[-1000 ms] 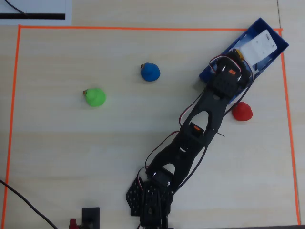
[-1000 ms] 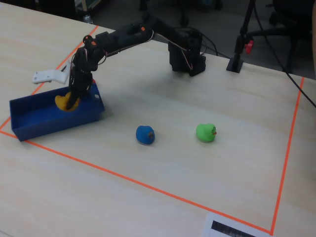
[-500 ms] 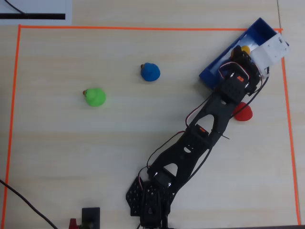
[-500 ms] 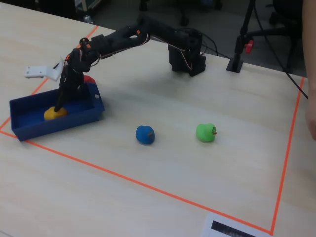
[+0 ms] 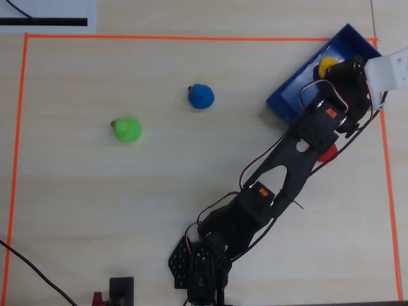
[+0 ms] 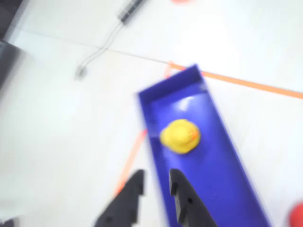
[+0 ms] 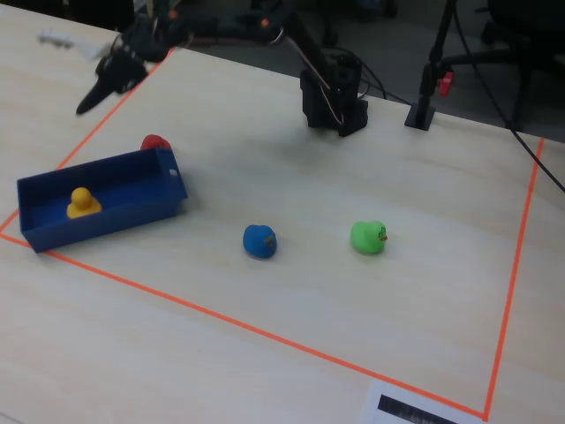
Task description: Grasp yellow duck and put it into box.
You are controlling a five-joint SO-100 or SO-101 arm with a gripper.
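The yellow duck (image 7: 82,201) stands upright on the floor of the blue box (image 7: 106,223), near its left end in the fixed view. In the overhead view the yellow duck (image 5: 327,65) shows in the box (image 5: 290,97) beside the arm. In the wrist view the yellow duck (image 6: 180,136) sits in the box (image 6: 215,158), ahead of my gripper (image 6: 155,178). The gripper's black fingers (image 6: 134,185) are a little apart with nothing between them. My gripper (image 7: 86,105) hangs well above and behind the box, touching nothing.
A red duck (image 7: 155,141) lies just behind the box. A blue duck (image 7: 259,240) and a green duck (image 7: 368,237) sit mid-table. Orange tape (image 7: 265,334) frames the work area. The arm's base (image 7: 334,97) and a small stand (image 7: 427,87) are at the back.
The gripper let the yellow duck go inside the box, then rose and swung back away from it. The duck now rests alone on the box floor.
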